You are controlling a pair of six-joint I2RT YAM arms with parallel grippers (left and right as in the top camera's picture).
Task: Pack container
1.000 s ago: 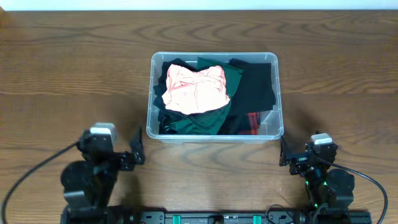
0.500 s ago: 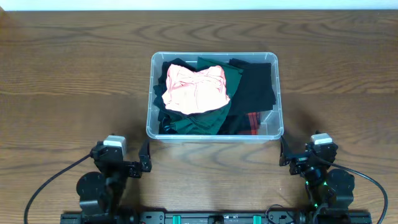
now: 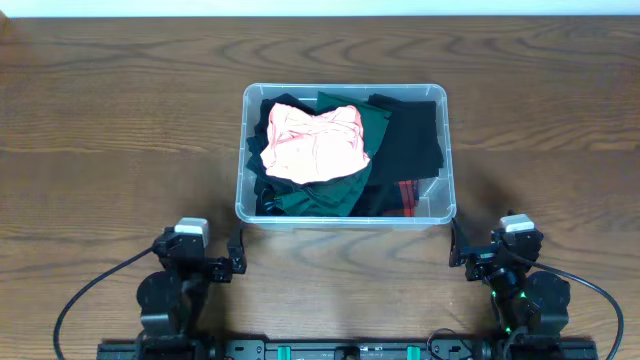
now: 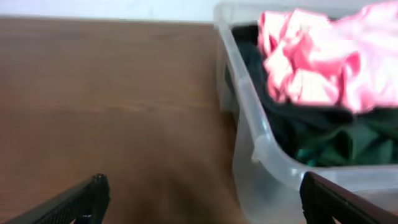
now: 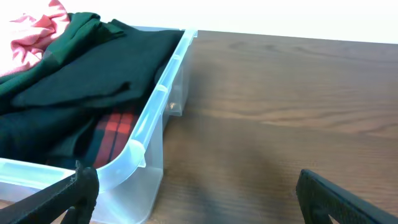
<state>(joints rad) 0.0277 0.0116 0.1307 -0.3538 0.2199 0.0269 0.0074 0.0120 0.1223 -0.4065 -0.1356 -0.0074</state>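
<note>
**Both arms at near edge, jaws released; container full at mid-table**

Near edge, left side: left arm (image 3: 178, 285) folded close to the edge. The left gripper (image 3: 237, 258) points toward the far edge. Wrist view: left gripper (image 4: 202, 202) has its jaws spread wide and nothing between them, only bare table (image 4: 112, 112) and the container's near left corner ahead. The tips stop short of the wall, no contact.

Near edge, right side: right arm (image 3: 520, 280) also folded close. The right gripper (image 3: 456, 246) sits just off the container's near right corner. Wrist view: right gripper (image 5: 196, 199) is likewise released and holds nothing. The left fingertip (image 5: 78, 190) shows in front of the container's rim (image 5: 158, 106), and whether they touch cannot be told.

A black cable (image 3: 85, 300) loops out from each arm toward the near corners.

Mid-table: container (image 3: 445, 150), clear plastic, long side parallel to the near edge, centred between the left and right edges and closer to the far edge than the near one. It stands upright on the wood table (image 3: 120, 120).

Contents, near to far:
- plaid cloth (image 3: 405, 195), red and dark, low at the near right
- green garment (image 3: 365, 125), running from near centre to far centre
- pink garment (image 3: 312, 148), crumpled on top at left of centre
- black garment (image 3: 415, 140), filling the right side up to the far wall

The heap reaches about rim height.
</note>
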